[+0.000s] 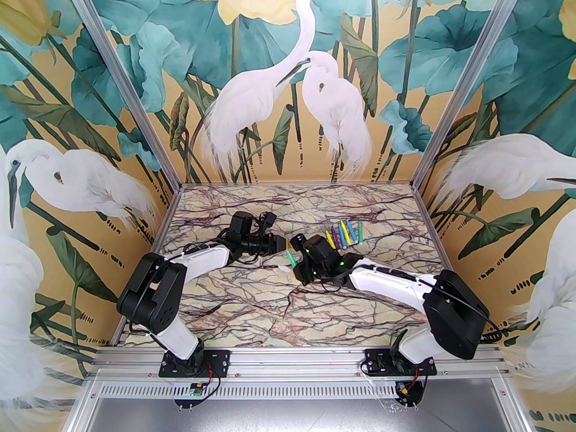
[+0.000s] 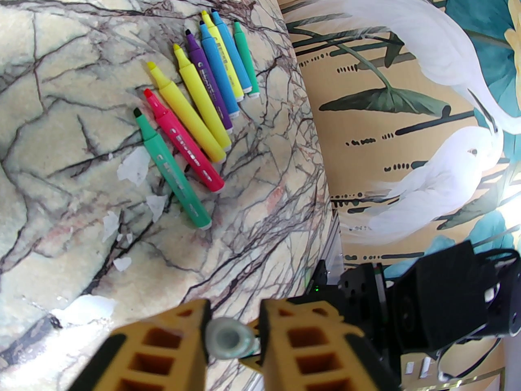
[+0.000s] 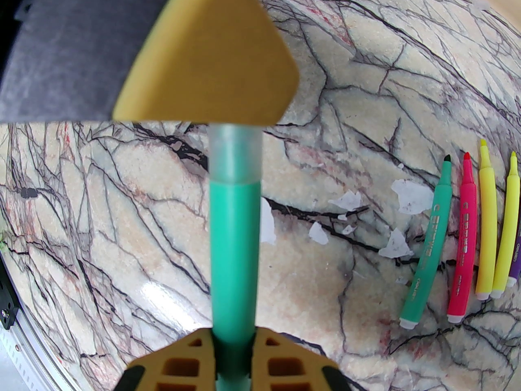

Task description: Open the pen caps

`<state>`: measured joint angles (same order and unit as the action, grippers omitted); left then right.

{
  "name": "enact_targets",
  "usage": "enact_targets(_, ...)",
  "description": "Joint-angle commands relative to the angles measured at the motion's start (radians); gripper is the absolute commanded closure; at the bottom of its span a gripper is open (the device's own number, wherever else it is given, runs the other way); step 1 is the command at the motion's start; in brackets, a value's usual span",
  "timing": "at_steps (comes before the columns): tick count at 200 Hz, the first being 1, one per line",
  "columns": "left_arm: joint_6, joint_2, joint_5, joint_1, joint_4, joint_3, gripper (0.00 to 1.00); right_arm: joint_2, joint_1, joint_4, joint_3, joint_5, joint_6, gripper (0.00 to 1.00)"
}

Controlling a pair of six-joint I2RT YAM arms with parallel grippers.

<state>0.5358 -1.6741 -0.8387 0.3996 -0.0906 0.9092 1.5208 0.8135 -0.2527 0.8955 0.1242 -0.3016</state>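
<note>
Right gripper (image 3: 233, 336): clamped on green pen (image 3: 234, 238). Left gripper (image 2: 234, 316): pinching pen cap (image 3: 235, 153), 12 o'clock end. Loose pens (image 3: 464, 234): 3 o'clock.

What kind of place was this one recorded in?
Probably a purpose-built robot test booth, not a real room: aluminium frame posts hold bird-print wall panels around a marble-pattern tabletop, with the left arm and right arm bolted to a rail at its near edge.

You've got nine uncapped pens (image 2: 195, 108) in a row on the counter (image 2: 61, 55): three yellow, two green, two blue, one pink, one purple. The tenth pen (image 3: 233, 238), green, wears one cap (image 3: 235, 153).
</note>
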Motion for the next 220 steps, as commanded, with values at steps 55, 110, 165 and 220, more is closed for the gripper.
enact_targets(55, 0.004, -0.002, -0.049, 0.008, -0.025, 0.032, 0.91, 0.029, -0.016, 0.007, 0.026, -0.014, 0.004, 0.63)
enact_targets(110, 0.047, 0.001, -0.091, 0.009, -0.059, 0.040, 0.93, 0.087, -0.025, 0.061, 0.048, -0.003, -0.002, 0.62)
enact_targets(165, 0.042, -0.006, -0.046, 0.008, -0.024, 0.059, 1.00, 0.072, -0.030, 0.077, 0.040, 0.012, 0.003, 0.84)
enact_targets(220, 0.046, -0.004, 0.044, 0.002, 0.022, 0.096, 1.00, 0.054, -0.030, 0.041, -0.019, 0.028, 0.026, 1.00)
